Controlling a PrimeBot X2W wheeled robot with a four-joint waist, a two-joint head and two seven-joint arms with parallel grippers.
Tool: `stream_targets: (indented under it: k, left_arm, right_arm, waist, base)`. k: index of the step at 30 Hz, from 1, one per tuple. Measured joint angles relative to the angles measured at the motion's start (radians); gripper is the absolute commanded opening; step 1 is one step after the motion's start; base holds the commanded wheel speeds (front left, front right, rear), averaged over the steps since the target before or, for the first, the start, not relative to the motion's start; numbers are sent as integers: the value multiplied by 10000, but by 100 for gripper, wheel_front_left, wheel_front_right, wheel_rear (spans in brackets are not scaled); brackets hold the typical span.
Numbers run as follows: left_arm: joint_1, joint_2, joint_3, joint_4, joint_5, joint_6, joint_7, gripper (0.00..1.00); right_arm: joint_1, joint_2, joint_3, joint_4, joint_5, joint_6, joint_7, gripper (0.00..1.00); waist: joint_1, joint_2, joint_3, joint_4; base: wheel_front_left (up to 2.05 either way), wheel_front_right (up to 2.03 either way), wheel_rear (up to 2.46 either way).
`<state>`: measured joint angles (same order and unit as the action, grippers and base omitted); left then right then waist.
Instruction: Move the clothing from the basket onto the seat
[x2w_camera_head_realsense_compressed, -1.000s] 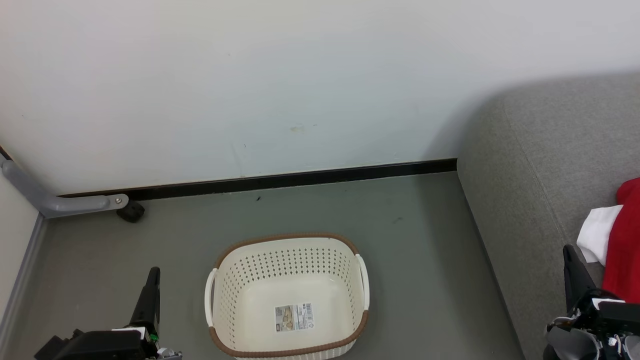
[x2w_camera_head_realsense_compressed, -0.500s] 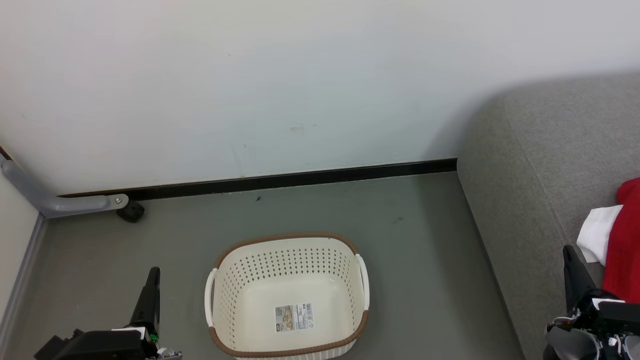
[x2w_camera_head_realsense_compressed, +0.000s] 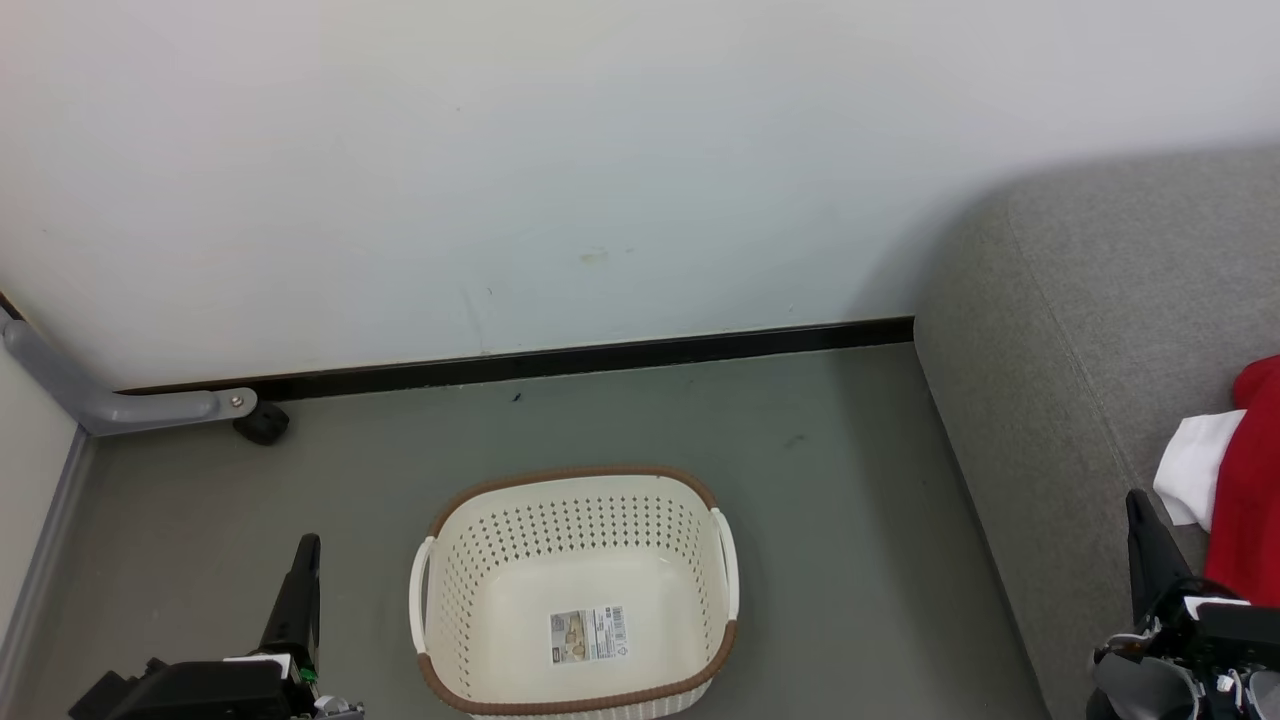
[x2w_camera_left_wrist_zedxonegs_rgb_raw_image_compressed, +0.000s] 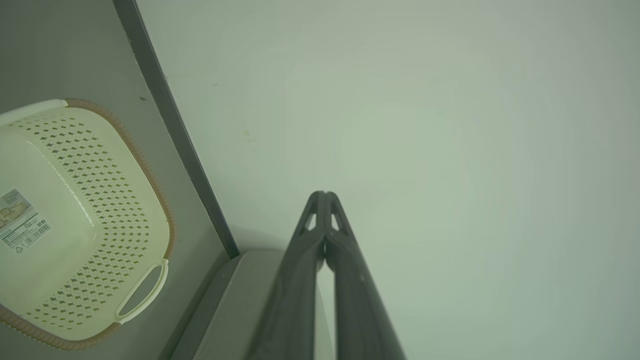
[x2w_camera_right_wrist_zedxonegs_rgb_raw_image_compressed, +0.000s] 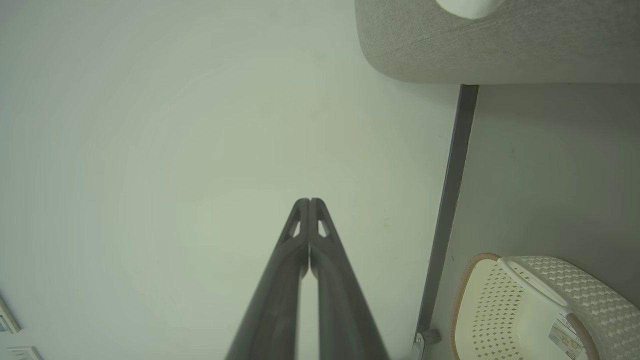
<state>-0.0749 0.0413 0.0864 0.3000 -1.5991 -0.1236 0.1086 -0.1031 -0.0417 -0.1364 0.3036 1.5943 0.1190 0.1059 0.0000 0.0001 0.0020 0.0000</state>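
On grey floor (x2w_camera_head_realsense_compressed: 850, 520), head view: oval cream-white perforated plastic basket with brown rim (x2w_camera_head_realsense_compressed: 570, 530) stands upright, label sticker (x2w_camera_head_realsense_compressed: 588, 635) showing on its bare bottom, left pincer (x2w_camera_head_realsense_compressed: 306, 552) just beside it. Bright red clothing with white trim (x2w_camera_head_realsense_compressed: 1250, 480) lies on the grey fabric sofa seat (x2w_camera_head_realsense_compressed: 1080, 350), right pincer (x2w_camera_head_realsense_compressed: 1140, 515) near it. Left wrist view: left pincer's dark fingers pressed together, tips touching, aimed at white wall (x2w_camera_left_wrist_zedxonegs_rgb_raw_image_compressed: 450, 150); right wrist view: right pincer likewise together, seat edge and basket at the margins.
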Motion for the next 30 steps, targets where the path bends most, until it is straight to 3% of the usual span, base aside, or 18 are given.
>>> stream_targets:
  k: [30]
  left_arm:
    - [0, 0, 0, -2, 0, 0, 0, 0]
  right_arm:
    - [1, 0, 0, -2, 0, 0, 0, 0]
  waist:
    - [0, 0, 0, 0]
  base:
    - [0, 0, 0]
